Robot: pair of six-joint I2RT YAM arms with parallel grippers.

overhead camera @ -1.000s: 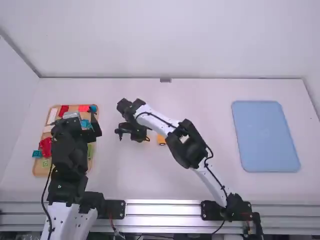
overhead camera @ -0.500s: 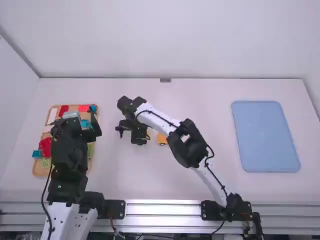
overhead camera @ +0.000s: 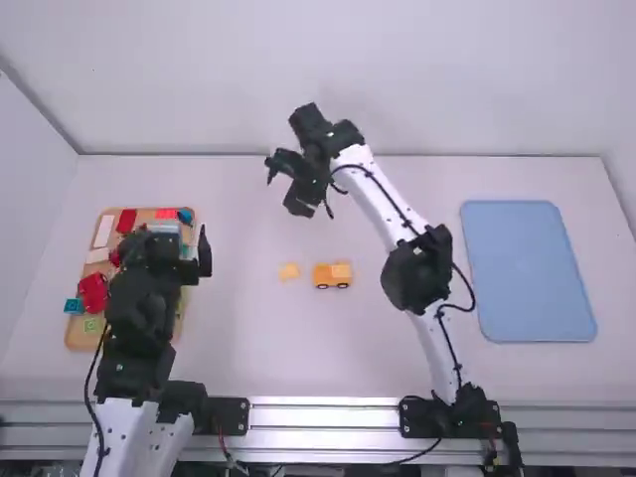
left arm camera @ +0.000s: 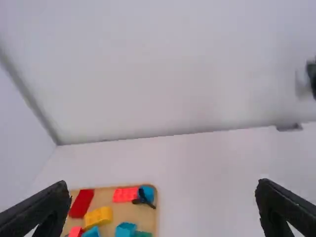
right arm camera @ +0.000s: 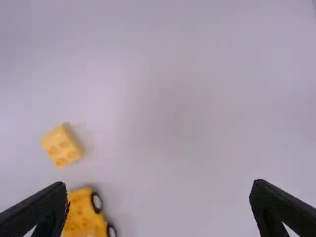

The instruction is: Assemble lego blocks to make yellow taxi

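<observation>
The yellow vehicle (overhead camera: 332, 275) stands near the middle of the worktop (overhead camera: 397, 363), well in from all four edges, with two dark wheels along the side facing the near edge. A small yellow block (overhead camera: 288, 271) lies apart from it, toward the left edge (close enough to count as a neighbour), its studs visible in the right wrist view.

The right gripper (overhead camera: 300, 197) is above the worktop, between those yellow pieces and the far edge, its jaws spread wide. The left gripper (overhead camera: 171, 237) is by the right edge of the wooden tray (overhead camera: 76, 336), its jaws wide as well.

That tray sits near the worktop's left edge, holding mixed blocks. Toward its far edge are a long red block (left arm camera: 81, 203), a yellow block (left arm camera: 98, 216), a bright red block (left arm camera: 126, 194) and, in the far right corner, a blue piece (left arm camera: 147, 192). A teal block (overhead camera: 74, 306) is at the tray's left edge. The blue mat (overhead camera: 528, 270) lies near the worktop's right edge.
</observation>
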